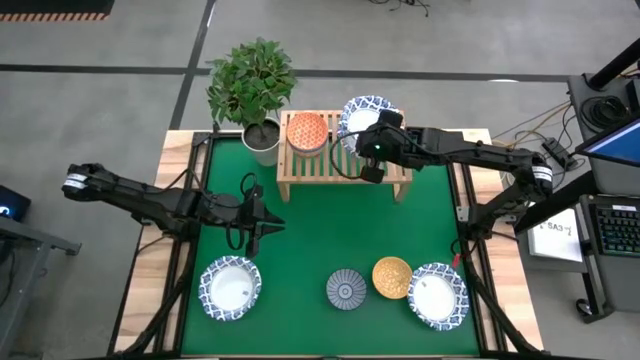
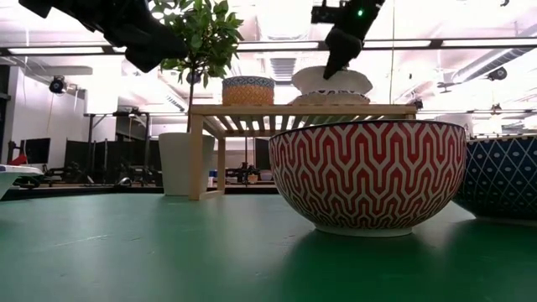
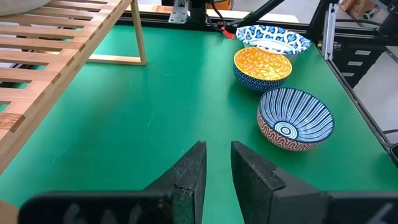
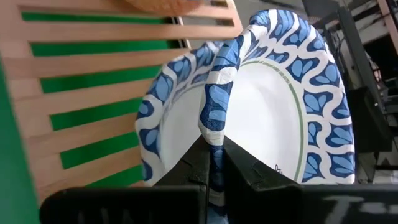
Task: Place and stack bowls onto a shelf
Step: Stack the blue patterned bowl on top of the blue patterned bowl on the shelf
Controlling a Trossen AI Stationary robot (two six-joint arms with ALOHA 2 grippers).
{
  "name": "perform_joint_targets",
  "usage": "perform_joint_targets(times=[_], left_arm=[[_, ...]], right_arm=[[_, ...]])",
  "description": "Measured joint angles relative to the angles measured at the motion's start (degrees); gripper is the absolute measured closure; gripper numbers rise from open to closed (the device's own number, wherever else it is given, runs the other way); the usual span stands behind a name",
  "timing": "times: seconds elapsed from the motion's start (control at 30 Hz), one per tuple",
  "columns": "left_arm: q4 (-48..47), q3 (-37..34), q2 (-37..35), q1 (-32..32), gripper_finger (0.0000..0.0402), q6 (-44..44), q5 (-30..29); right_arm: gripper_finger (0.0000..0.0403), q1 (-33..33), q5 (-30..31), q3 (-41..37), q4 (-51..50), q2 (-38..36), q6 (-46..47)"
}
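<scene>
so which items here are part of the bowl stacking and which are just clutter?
Job: shelf; white bowls, orange-red bowl, striped bowl, yellow bowl; right gripper gripping a white bowl's rim on the shelf.
Clutter: plant; keyboard.

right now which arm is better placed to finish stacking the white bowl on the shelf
Right: its gripper is over the shelf, fingers shut on the white bowl's rim. The left gripper hangs mid-table.

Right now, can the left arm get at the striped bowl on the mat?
Probably yes. The left gripper hangs over bare green mat, fingers slightly apart, and nothing stands between it and the striped bowl; the yellow bowl sits just beyond.
</scene>
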Motion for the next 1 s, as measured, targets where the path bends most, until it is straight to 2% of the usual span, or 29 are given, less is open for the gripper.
perform_joint_targets(times=[0.33,1.0], left_arm=[[0.0,0.0,0.0,0.0,0.0345,0.0,0.0],[0.0,0.0,0.0,0.0,0.0345,0.0,0.0]], right_arm=[[0.039,-1.0,0.0,0.0,0.0,2.6,0.1],[0.039,-1.0,0.1,0.0,0.3,2.5,0.6]])
